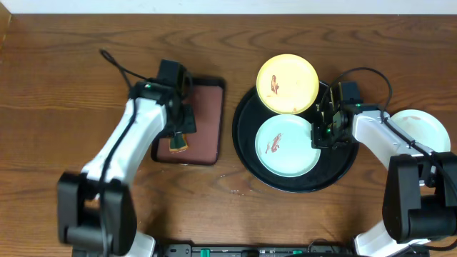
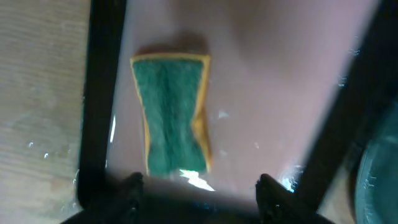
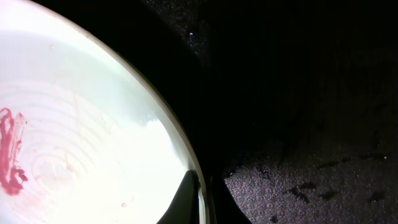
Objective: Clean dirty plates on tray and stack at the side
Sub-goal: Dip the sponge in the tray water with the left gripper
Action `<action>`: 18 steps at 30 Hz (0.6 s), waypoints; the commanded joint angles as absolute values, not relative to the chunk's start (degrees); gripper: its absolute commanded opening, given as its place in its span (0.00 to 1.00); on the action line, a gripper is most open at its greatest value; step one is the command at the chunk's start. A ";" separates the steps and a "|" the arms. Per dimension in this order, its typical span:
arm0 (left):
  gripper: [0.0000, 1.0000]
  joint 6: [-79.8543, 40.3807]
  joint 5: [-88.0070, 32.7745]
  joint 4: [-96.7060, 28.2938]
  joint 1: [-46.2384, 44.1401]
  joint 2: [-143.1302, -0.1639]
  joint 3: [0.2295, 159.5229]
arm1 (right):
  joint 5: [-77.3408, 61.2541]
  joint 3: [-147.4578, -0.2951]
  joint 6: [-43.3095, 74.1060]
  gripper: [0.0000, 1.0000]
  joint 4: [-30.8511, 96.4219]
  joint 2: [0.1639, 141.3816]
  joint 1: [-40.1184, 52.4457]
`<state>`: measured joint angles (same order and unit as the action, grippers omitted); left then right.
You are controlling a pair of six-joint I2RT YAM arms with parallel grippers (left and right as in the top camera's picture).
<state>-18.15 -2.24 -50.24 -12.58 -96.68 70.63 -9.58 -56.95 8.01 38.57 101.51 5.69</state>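
The blue-green plate (image 1: 285,145), smeared red, lies on the black tray (image 1: 245,160). Its right rim is pinched by the clenched right gripper (image 1: 319,132), apparently to steady it for wiping. The left gripper (image 2: 200,186) is held spread over the sponge (image 2: 171,115) on the reddish-brown tray (image 1: 207,114); contact cannot be confirmed.

The left gripper (image 2: 200,186) is cut off at its tips by the lower edge, and the sponge (image 2: 172,112) just ahead of it is blurred. Left of the right gripper (image 3: 200,196), the blue-green plate (image 3: 74,124) runs off the frame.
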 commanded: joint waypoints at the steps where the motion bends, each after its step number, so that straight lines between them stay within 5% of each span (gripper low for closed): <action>1: 0.62 -19.20 0.47 -49.04 -12.62 -102.41 70.28 | -6.26 -56.51 8.27 0.01 37.69 103.74 6.07; 5: 0.61 -19.79 0.97 -47.24 -12.53 -109.08 70.28 | -6.28 -56.51 8.27 0.01 37.69 103.74 6.07; 8: 0.51 -19.92 0.62 -44.40 -12.19 -113.10 70.28 | -6.33 -56.51 8.29 0.01 37.71 103.74 6.07; 11: 0.08 -20.01 -2.28 -43.13 -12.19 -114.96 70.28 | -6.33 -56.51 8.27 0.01 37.82 103.74 6.04; 18: 0.07 -19.49 -8.84 -46.22 -12.21 -110.34 71.72 | -6.31 -56.51 8.27 0.01 38.35 103.74 6.04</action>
<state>-19.64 -2.76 -44.82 -11.64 -111.81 71.13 -9.56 -57.01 8.01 38.72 101.51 5.69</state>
